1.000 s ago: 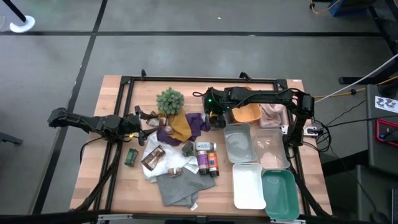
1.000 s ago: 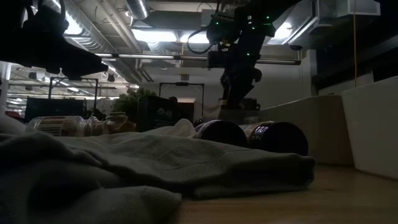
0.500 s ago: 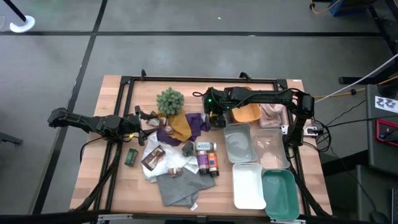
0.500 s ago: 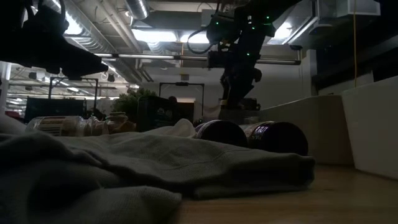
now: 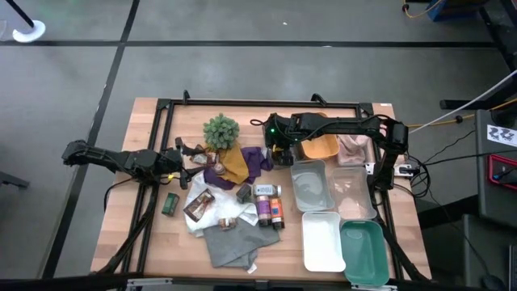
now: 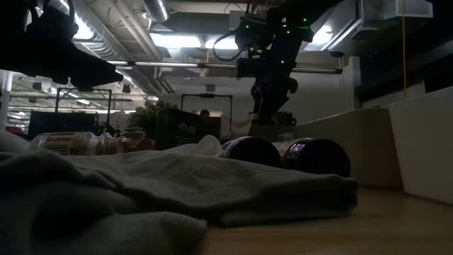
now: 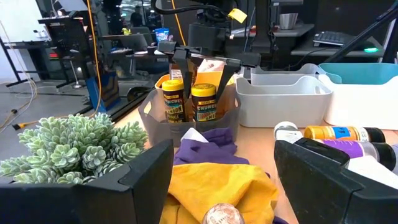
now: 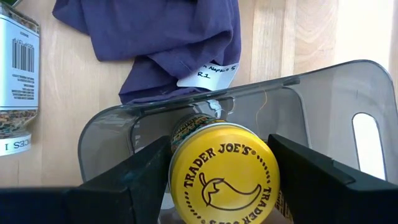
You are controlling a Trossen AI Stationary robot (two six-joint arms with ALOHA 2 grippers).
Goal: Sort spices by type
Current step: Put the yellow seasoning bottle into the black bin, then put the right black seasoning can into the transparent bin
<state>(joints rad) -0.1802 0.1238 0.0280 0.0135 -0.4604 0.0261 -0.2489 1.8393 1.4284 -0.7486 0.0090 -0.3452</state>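
Note:
My right gripper (image 5: 283,153) hangs tilted down over a grey tray (image 5: 311,187). Two yellow-topped tins (image 7: 203,102) (image 7: 173,99) stand upright in that tray, and the gripper's open fingers flank one tin's yellow top (image 8: 224,174). My left gripper (image 5: 184,153) waits open and level at the table's left, facing the plant (image 5: 220,131). More spices lie among the cloths: short bottles (image 5: 265,192) (image 5: 276,212), brown packets (image 5: 199,204), a green tin (image 5: 170,204). My right gripper comes from above, slanting toward the table's left, with one finger (image 8: 143,171) on each side of the tin's yellow top (image 8: 186,180). The tin stands upright in the tray. Whether the fingers touch it I cannot tell.
Mustard (image 5: 234,164), purple (image 5: 258,158), white (image 5: 202,190) and grey (image 5: 230,241) cloths are heaped mid-table. At the right are an orange bowl (image 5: 321,148), a clear tray (image 5: 353,192), a white tray (image 5: 321,241) and a teal tray (image 5: 362,252). Bare wood lies at the near left.

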